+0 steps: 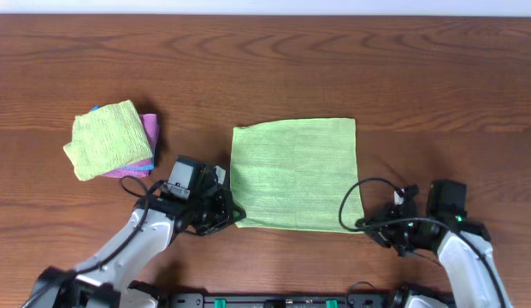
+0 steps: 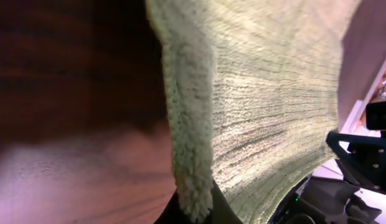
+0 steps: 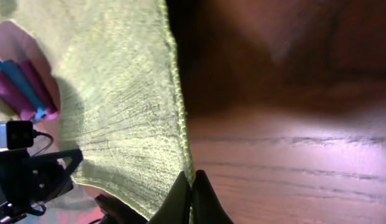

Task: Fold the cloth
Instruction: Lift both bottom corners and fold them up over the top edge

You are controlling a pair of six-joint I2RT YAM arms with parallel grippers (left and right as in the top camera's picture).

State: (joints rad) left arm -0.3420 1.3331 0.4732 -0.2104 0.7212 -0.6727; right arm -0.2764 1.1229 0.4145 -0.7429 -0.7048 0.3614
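A light green cloth [image 1: 295, 175] lies spread flat on the wooden table, mid-frame in the overhead view. My left gripper [image 1: 228, 212] is at its near left corner, shut on the cloth's edge [image 2: 193, 186], which rises from between the fingers. My right gripper [image 1: 368, 224] is at the near right corner, its two dark fingers [image 3: 191, 193] pinched together on the cloth's hem [image 3: 180, 124]. Both near corners are held a little above the table surface.
A stack of folded cloths [image 1: 114, 139], green on top with pink and blue beneath, sits at the left of the table. It also shows in the right wrist view [image 3: 22, 87]. Cables loop near the right arm [image 1: 355, 201].
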